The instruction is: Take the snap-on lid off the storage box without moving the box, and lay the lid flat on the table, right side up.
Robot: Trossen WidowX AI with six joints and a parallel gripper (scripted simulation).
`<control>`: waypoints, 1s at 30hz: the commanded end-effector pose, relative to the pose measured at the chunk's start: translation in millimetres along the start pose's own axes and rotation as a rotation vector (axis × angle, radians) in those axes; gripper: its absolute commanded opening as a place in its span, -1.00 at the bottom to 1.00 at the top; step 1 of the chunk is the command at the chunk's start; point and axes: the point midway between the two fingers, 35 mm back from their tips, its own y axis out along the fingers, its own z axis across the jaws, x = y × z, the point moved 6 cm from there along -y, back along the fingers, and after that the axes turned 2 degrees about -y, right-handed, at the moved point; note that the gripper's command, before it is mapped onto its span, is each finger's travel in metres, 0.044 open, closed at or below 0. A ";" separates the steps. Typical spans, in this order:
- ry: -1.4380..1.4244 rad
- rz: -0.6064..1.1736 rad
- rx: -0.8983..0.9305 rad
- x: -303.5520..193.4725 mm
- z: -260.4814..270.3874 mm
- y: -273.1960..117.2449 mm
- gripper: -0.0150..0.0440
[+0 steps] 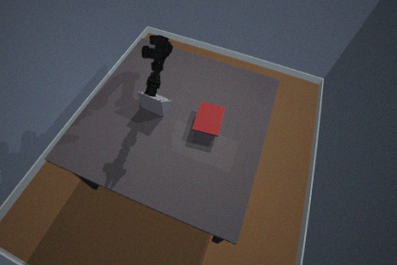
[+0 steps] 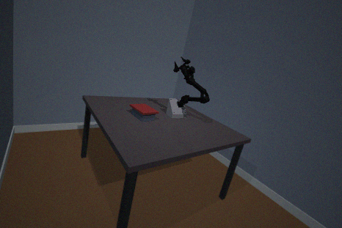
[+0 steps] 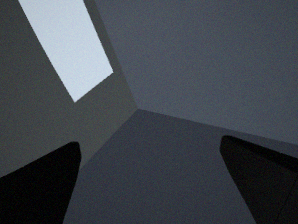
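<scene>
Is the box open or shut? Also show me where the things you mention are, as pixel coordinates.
Shut: the red lid (image 1: 209, 118) (image 2: 144, 109) covers the top of the box (image 1: 204, 135) (image 2: 147, 116) in the top and exterior views.

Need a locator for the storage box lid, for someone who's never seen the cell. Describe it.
On the dark table, find the gray wedge-shaped arm mount. Beside it sits a low blue-gray box. The lid is its flat rectangular top, the only red thing there.

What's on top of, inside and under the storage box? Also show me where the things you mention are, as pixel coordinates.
On top: the red lid (image 1: 209, 118) (image 2: 144, 108). The storage box (image 1: 204, 135) (image 2: 144, 116) stands on the table (image 1: 170, 154) (image 2: 176, 136). Inside can't be seen: the lid covers it. The tabletop directly beneath is hidden too.
</scene>
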 end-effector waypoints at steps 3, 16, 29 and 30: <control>-0.021 0.067 -0.073 -8.9 -16.8 3.7 0.60; -0.144 0.630 -0.597 -76.9 -145.5 -15.6 0.31; -0.059 1.245 -1.071 -120.7 -239.8 -103.5 0.31; -0.039 1.297 -1.110 -122.6 -245.4 -112.9 0.31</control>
